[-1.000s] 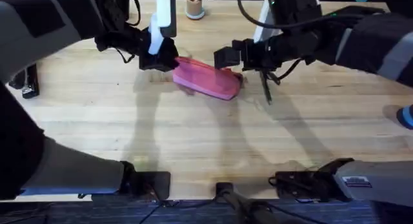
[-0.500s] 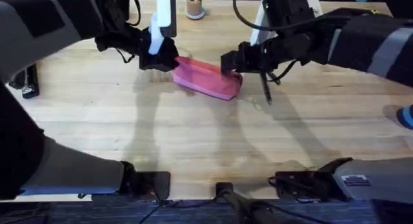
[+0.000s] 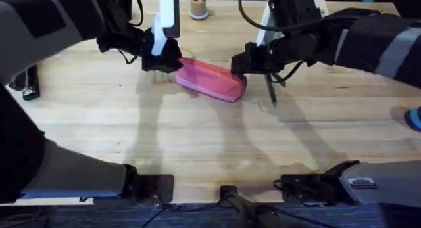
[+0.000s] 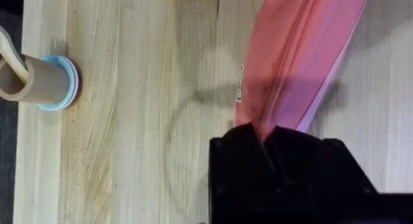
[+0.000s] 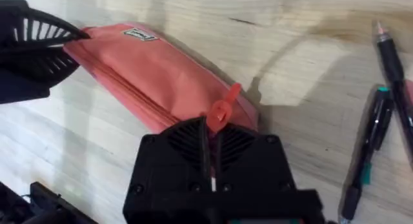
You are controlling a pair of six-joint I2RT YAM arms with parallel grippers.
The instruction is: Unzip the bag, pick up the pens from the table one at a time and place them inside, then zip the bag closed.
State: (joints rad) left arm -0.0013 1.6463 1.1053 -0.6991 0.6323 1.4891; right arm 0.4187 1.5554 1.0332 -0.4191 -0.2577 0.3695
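Bag (image 3: 209, 79) lies on the table (image 3: 197, 142), zipper running along its top and shut as far as visible. Its left end is hidden inside the left gripper (image 3: 172, 62); in the left wrist view the black fingers are pressed together, pinching the pink fabric there. Right gripper (image 5: 213, 135) sits at the bag's right end, fingers closed to a narrow slit; the pink zipper pull (image 5: 221, 108) stands just above them, but whether it is actually caught cannot be made out. Pens (image 5: 377, 130) lie on the table just right of the bag, partly cut off at the frame edge. Versus one second ago: right gripper has closed in onto the bag's end; bag unmoved. A small tan cylinder on a blue base (image 3: 198, 5) stands beyond the bag, near the table's far edge.
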